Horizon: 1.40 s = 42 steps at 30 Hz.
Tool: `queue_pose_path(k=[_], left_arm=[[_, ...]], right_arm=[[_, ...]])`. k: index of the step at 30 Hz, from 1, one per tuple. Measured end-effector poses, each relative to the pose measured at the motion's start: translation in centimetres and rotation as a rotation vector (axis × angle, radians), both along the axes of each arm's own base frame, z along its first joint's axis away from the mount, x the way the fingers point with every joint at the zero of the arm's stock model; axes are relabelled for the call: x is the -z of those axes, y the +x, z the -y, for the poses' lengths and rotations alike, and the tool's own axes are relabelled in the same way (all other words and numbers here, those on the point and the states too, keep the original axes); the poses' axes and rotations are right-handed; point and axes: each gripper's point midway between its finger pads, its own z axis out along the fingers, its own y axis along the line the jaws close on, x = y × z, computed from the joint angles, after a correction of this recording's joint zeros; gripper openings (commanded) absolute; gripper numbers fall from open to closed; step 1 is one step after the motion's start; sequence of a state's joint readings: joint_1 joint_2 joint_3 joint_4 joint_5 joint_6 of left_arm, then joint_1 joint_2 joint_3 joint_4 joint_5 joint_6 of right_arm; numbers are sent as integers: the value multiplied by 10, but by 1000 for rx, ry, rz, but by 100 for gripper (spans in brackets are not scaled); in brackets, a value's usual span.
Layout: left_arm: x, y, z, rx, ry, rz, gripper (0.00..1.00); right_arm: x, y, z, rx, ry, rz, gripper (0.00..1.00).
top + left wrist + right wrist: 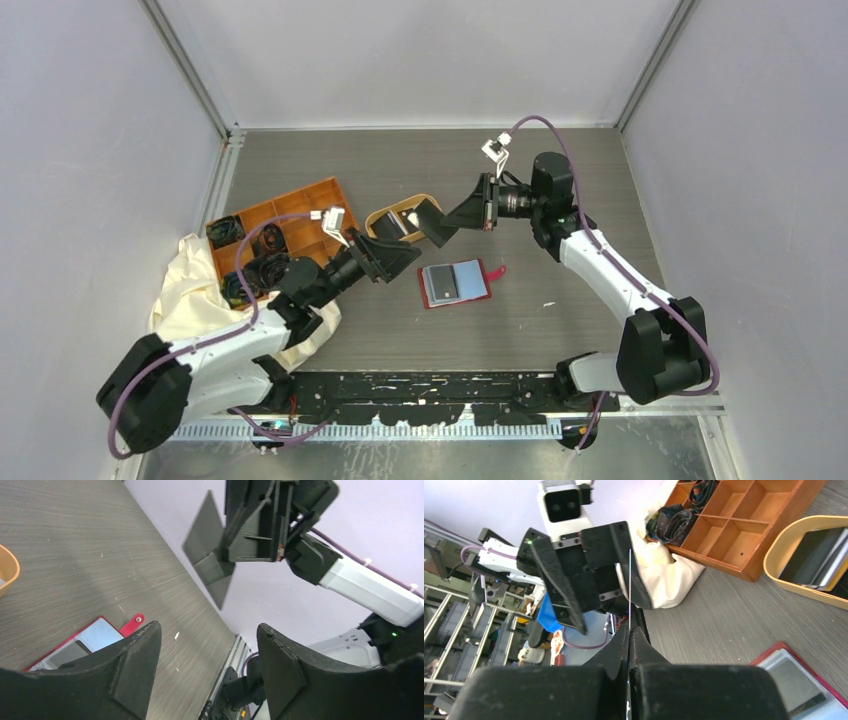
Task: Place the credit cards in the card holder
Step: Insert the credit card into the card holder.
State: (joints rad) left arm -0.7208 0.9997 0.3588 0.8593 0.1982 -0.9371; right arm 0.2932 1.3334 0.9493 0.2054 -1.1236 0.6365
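Main risk: the dark card (432,225) slips or swivels in the right hand (458,217), since it is pinched at one edge only and most of it hangs free in the air above the tabletop (580,190); thin slick plastic probably pivots easily. Second risk (likely the bigger one, if a handover is meant): the left hand (395,257) sits just beside the card with its fingers facing it. An off-line closing move could knock the card loose or clip the right fingers instead of the plastic. Third: the card holder (456,283) lies open and flat on the tabletop, unheld, near both hands. Pushing a card into a sleeve would probably shove the holder along unless something pins it. A dropped card would likely land near the holder or the tan dish (776,560), and a card lying flat is hard to pick up again. Right hand: jaws closed down to the card's thickness, and the card shows edge-on as a thin line between them in the right wrist view; it touches nothing else. Left hand: spread wide, nothing between its fingers (142,665), and no contact with card, holder or tabletop. The other cards (816,555) lie stacked in the tan dish, next to the orange tray (285,225). The cream cloth (195,290) lies under the left arm, clear of the work. Cannot tell whether any sleeve in the holder already has a card in it.
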Motion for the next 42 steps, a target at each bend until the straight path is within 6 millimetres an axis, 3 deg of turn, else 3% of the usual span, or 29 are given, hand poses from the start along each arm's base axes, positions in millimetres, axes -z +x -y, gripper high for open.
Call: queue_pose_path(k=[4,7,12,15,16,18,20,24,26,27,28,32,38,40,42], left_arm=[[9,10,16,7,-2,-26,61],[0,13,21,12,-27,-12,57],[-23,13,21,7,-80,40,42],[-26,14,20,0,-85,43,20],[-26,15,20,-2,-85,42,4],[-25,15,20,-4,-86,37,0],[-26,15,20,-5,-81,47,0],[-20,12,18,-8,-21,65,0],[-17,8,13,-16,27,80,0],[-15,5,9,-16,58,85,0],[-13,2,5,-19,85,85,0],[8,-15,-4,32,215,51,0],[52,-39,2,186,339,-58,0],[65,-43,7,234,358,-99,0],[83,-47,14,287,377,-162,0]], right_arm=[[-2,-6,-6,-26,9,-1,1],[-3,-11,-10,-46,12,1,1],[-3,-19,-15,-81,15,4,1],[-3,-24,-18,-101,16,4,1],[-3,-26,-19,-109,17,4,1],[-4,-29,-20,-122,17,7,2],[-3,-29,-21,-128,15,16,15],[9,-31,-19,-143,-29,51,53],[20,-32,-14,-154,-106,109,76],[22,-31,-10,-156,-144,154,92],[25,-29,-7,-157,-186,213,98],[53,-22,18,-148,-392,484,100],[126,-28,51,-193,-603,592,99],[144,-25,57,-199,-656,572,93],[160,-13,61,-182,-711,555,79]])
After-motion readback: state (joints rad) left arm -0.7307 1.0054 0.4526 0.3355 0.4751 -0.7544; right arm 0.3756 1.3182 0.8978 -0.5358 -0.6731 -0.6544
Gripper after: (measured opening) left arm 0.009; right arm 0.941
